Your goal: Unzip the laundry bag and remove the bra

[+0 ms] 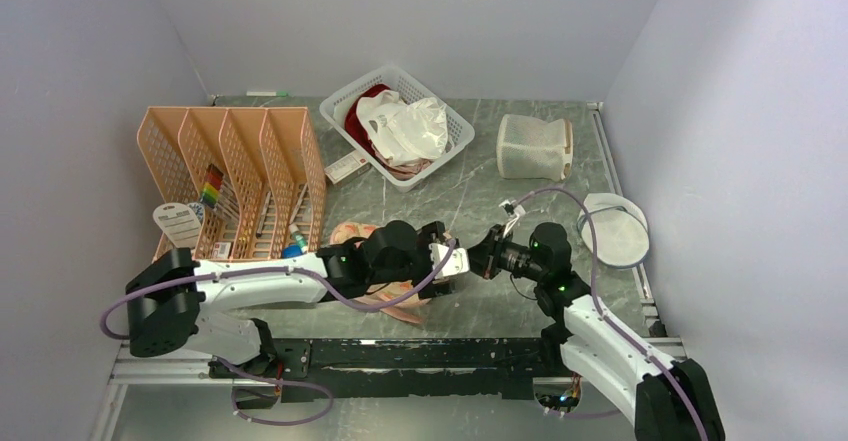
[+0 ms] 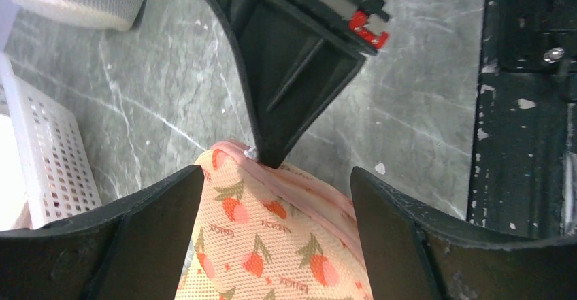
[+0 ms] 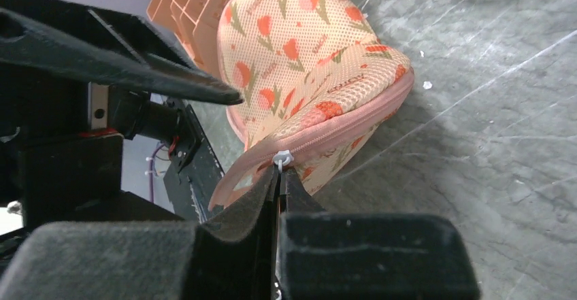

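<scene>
Peach mesh-fabric laundry bag point(image 3: 306, 62), orange-red printed, pink zipper edging; lies by the near edge of the grey marbled table point(image 3: 476, 143), left of centre. Small white zipper pull point(image 3: 282, 157): pinched by right gripper point(image 3: 280, 174). Fingers of left gripper point(image 2: 272, 176) spread astride one lobe, not clamping. Risk: unanchored bag drags with the pull; tab slips out.

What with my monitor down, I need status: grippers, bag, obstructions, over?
Right gripper shut on zipper pull. Left gripper straddles the laundry bag, grip unclear. Bag zipped ahead of the pull, bra not visible. Nothing blocking the pull.
</scene>
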Controlling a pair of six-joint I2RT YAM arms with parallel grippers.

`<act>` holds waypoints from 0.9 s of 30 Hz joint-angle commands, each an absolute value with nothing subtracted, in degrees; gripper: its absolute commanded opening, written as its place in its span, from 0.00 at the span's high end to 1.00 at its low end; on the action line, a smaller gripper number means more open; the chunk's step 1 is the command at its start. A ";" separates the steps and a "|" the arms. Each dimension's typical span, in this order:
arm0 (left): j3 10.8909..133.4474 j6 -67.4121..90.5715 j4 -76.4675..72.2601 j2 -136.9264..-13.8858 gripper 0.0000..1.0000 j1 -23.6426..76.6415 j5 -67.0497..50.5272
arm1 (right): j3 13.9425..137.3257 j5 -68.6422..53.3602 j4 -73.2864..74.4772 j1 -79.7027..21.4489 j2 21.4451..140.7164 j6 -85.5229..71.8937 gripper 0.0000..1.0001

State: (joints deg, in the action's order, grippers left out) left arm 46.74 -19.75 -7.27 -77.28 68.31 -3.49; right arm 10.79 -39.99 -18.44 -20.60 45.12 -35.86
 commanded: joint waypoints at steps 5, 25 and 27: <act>49.70 -17.64 -7.26 -82.16 0.22 68.38 8.04 | 13.09 -34.73 -16.12 -24.34 44.41 -35.60 1.00; 47.95 -25.17 -6.33 -78.67 0.93 68.38 10.73 | 12.10 -30.27 -14.80 -23.39 48.38 -32.71 1.00; 46.94 -26.21 -6.93 -76.99 0.93 68.38 9.70 | 11.60 -31.11 -17.68 -21.60 51.55 -31.90 1.00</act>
